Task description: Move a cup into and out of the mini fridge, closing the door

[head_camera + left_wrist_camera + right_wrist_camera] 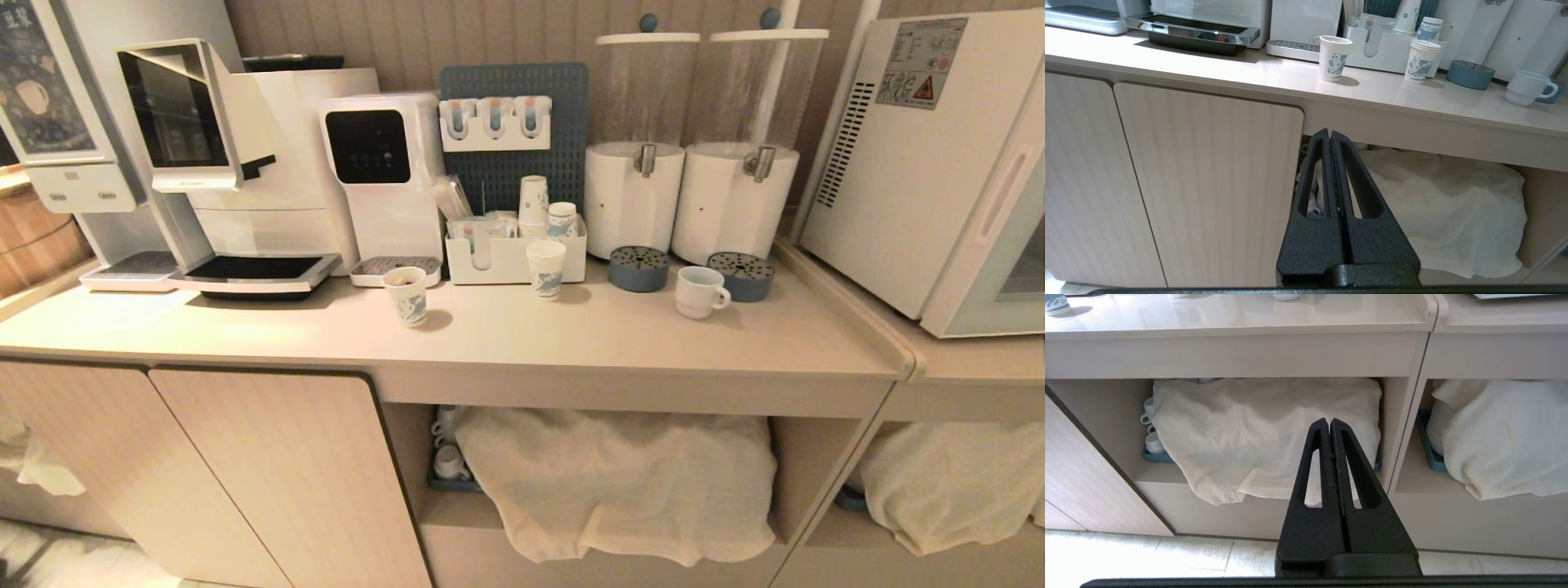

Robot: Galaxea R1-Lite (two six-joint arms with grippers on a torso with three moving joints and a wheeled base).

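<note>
Our left gripper (1330,136) and right gripper (1329,424) hang pressed together, empty; cup (700,291) at fridge's (922,163) eight o'clock.

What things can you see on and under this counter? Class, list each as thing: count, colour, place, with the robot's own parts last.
squat ceramic cup with loop handle: one, white, countertop before the right dispenser
boxy mini fridge: one, white, right counter
glass-windowed door: one, pale blue, closed
clear-topped drink dispensers: two, white, back
printed paper cups: two, blue-white, standing loose in front
coffee machine: one, white, left
draped cloths: two, cream, open shelves below
left gripper: black, shut, before the cabinet
right gripper: black, shut, low
</note>
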